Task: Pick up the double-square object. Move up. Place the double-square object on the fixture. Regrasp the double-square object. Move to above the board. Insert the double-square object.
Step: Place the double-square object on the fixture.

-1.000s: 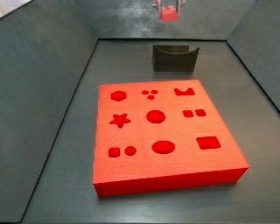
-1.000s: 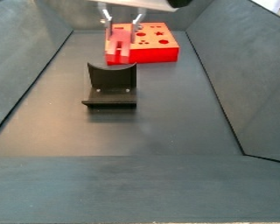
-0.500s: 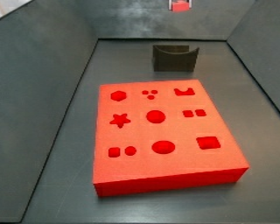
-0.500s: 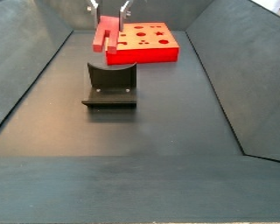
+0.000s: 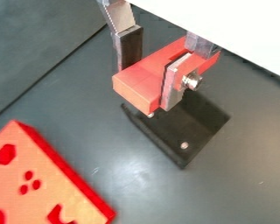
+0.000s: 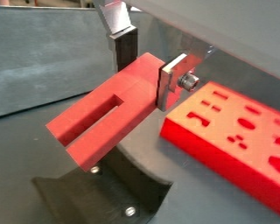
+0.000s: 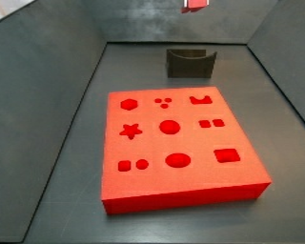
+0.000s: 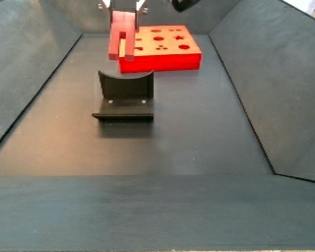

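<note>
Claw (image 5: pixel 154 66) is up in the air, closed on the double-square object (image 5: pixel 143 81); both wrist views show the flat silver fingers (image 5: pixel 178 76) pressing the red-pink block from opposite sides, dark pad against one face, silver plate with a bolt on the other. The block sticks out past the fingers and shows a long slot along one face in a wrist view (image 6: pixel 105 107).

In a side view the claw is at the very top edge of the frame (image 7: pixel 194 5), only the red block's end visible (image 7: pixel 194 5), well above the fixture (image 7: pixel 190 63) and clear of it. In a side view (image 8: pixel 122 12) the claw holds the block aslant, slotted end tipped down toward the camera, its lower end above the fixture (image 8: pixel 123 95) with a gap between them. The fingers are mostly cut off by the frame edge there, so finger detail can't be read from that view.

Fixture: dark L-shaped bracket on a base plate, standing on the dark floor (image 8: pixel 187 138), nothing in it. In a wrist view it sits directly under the held block (image 5: pixel 184 131); in a wrist view its top edge and screws show below the block (image 6: pixel 108 197).

Board (image 7: pixel 181 145) lies flat on the floor, apart from the fixture, with star, circle, hexagon, oval, square and crown holes in its top. It appears at a corner in a wrist view (image 5: pixel 38 184), beside the block in a wrist view (image 6: pixel 241 140), and beyond the fixture in a side view (image 8: pixel 167 49). Block not touching the board.
</note>
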